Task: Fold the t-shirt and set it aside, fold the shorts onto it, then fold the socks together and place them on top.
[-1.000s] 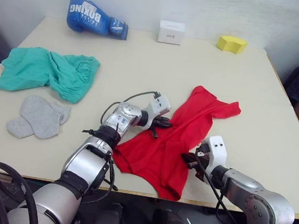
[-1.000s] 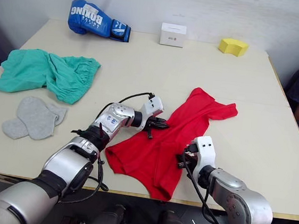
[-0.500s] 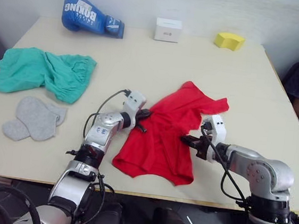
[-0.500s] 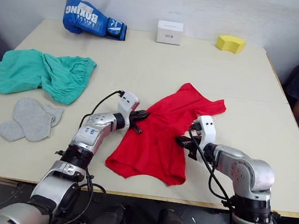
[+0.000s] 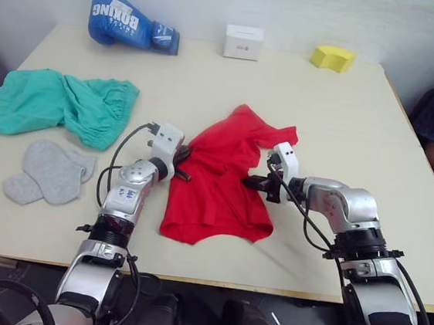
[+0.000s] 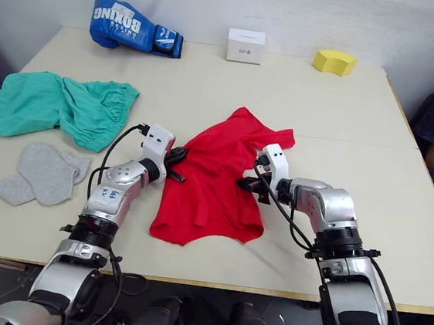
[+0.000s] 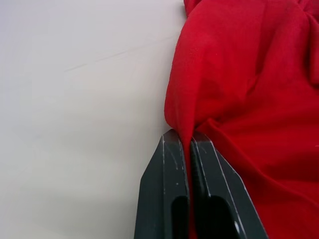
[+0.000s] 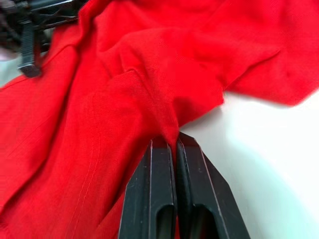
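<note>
**Both grippers pinching the shirt from opposite sides**

We had the red t-shirt (image 5: 220,171) lying crumpled near the middle of a pale table (image 5: 362,116), and each of our grippers held one edge of it. Our left gripper (image 5: 180,159) was clamped flat on a fold at the shirt's left edge; in the left wrist view the two black fingers (image 7: 172,199) pressed together with red cloth squeezed between them. Our right gripper (image 5: 252,183) was clamped the same way on a ridge of cloth at the shirt's right edge, its fingers (image 8: 154,199) closed on a pinch of fabric, with bare table just beside it.

The shirt lay between the two grippers. Its long axis ran from the near table edge, where the hem bulged, away toward the far right, where a sleeve pointed. Both grippers held it at about mid-length, facing each other across its width, so neither arm was clearly nearer. We judged that the coming move turned on that: the two holds lay across the short axis, so drawing them apart would spread the shirt sideways and flatten it for folding.

The teal shorts (image 5: 60,103) lay bunched well to our left, with the grey socks (image 5: 51,170) just nearer us, both unfolded. At the far edge sat a blue boxing glove (image 5: 131,23), a white box (image 5: 243,42) and a yellow block (image 5: 332,59).
</note>
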You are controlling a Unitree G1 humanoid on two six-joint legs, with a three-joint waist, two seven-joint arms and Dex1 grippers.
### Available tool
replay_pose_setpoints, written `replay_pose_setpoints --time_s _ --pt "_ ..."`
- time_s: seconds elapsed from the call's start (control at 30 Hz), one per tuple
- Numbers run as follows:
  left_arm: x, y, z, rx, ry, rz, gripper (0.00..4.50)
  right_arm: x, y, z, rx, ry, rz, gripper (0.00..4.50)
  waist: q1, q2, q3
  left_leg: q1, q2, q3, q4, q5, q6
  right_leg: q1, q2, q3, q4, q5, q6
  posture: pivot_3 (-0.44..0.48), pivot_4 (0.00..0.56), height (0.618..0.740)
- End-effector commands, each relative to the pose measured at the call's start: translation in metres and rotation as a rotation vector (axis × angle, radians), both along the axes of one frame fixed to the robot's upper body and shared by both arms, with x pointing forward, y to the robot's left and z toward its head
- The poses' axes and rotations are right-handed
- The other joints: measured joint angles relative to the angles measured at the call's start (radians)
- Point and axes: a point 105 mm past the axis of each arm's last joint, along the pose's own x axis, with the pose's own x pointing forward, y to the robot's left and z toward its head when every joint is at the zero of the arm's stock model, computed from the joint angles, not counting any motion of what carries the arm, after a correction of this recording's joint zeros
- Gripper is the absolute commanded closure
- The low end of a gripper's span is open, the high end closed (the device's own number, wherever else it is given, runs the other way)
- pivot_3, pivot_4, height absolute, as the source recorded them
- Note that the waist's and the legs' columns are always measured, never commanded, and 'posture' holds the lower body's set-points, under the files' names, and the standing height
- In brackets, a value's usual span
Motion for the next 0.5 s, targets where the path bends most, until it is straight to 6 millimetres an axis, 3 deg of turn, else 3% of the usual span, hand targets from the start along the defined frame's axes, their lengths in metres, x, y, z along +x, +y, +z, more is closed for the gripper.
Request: replay_pose_setpoints --time_s 0.03,0.2,0.3,0.37,0.5 --pt "-0.012 0.006 0.005 0.050 -0.021 -0.096 4.01 -0.005 -0.010 0.029 0.015 -0.157 0.045 3.56 -0.001 0.000 0.000 0.000 0.000 0.000 0.000 0.000 0.000 0.000 0.000 0.000 0.000 0.000 0.000 0.000 0.150 0.740" --pt "-0.032 0.033 0.013 0.214 -0.088 -0.182 2.55 -0.029 -0.048 0.027 -0.189 -0.363 0.164 1.80 0.001 0.000 0.000 -0.001 0.000 0.000 -0.001 -0.003 -0.001 0.000 0.000 -0.002 -0.004 0.000 0.000 0.000 0.150 0.740" --pt "-0.051 0.057 0.039 0.394 -0.298 -0.256 1.64 -0.040 -0.075 0.031 -0.322 -0.674 0.273 0.76 -0.001 0.001 0.001 -0.001 0.001 0.002 -0.001 -0.005 0.000 0.000 0.000 -0.003 -0.007 0.000 0.000 0.000 0.150 0.740" --pt "-0.064 0.069 0.034 0.552 -0.337 -0.334 1.63 -0.043 -0.088 0.026 -0.399 -0.758 0.302 0.15 -0.003 0.001 0.002 0.000 0.001 0.006 -0.001 -0.006 -0.001 0.000 0.000 -0.005 -0.008 0.000 0.000 0.000 0.150 0.740" --pt "-0.090 0.098 0.016 0.826 -0.377 -0.486 1.63 -0.061 -0.105 0.006 -0.510 -0.840 0.478 0.06 -0.004 0.003 0.003 0.007 0.003 0.014 -0.002 -0.009 -0.004 0.001 0.000 -0.004 -0.006 0.000 0.000 0.000 0.150 0.740"
